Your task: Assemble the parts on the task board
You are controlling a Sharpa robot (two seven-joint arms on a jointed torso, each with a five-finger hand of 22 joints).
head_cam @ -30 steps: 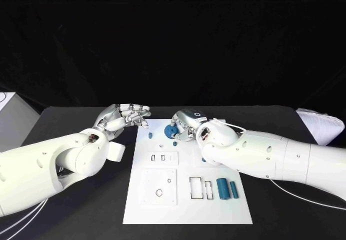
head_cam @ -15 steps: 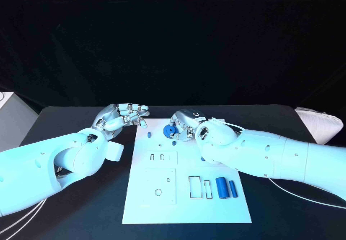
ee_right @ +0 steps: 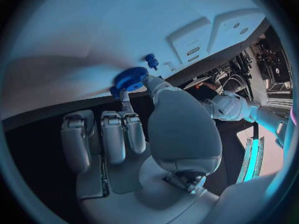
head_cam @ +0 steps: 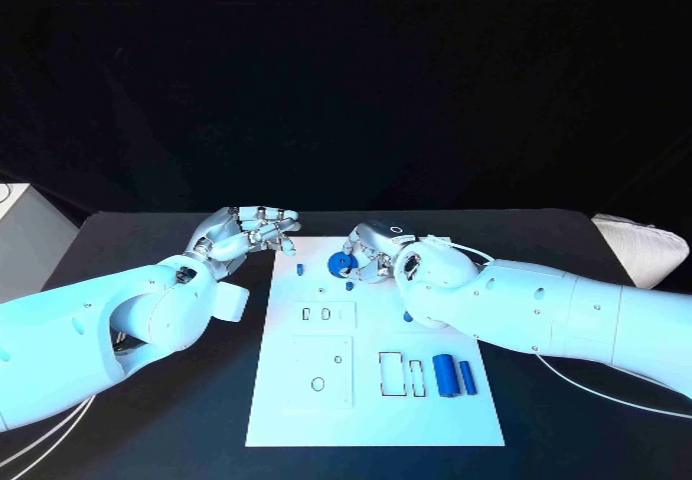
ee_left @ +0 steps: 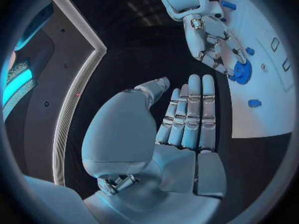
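The white task board [head_cam: 375,415] lies in the middle of the black table. At its far end my right hand [head_cam: 381,246] pinches a blue gear [head_cam: 342,264] between thumb and a finger, just above the board; the right wrist view shows the gear [ee_right: 131,78] at the fingertips [ee_right: 126,100]. My left hand [head_cam: 248,232] hovers over the board's far left corner, holding nothing; its fingers [ee_left: 190,112] lie straight, side by side. Two blue cylinders [head_cam: 454,376] lie near the board's right edge. Small blue pegs [head_cam: 299,269] [head_cam: 351,286] stand near the gear.
Two raised white plates [head_cam: 317,372] [head_cam: 326,314] and a pair of rectangular slots [head_cam: 392,373] mark the board's middle. A white box [head_cam: 22,235] stands at the table's left edge and a white bundle [head_cam: 642,245] at its right. My right forearm [head_cam: 548,310] covers the board's right side.
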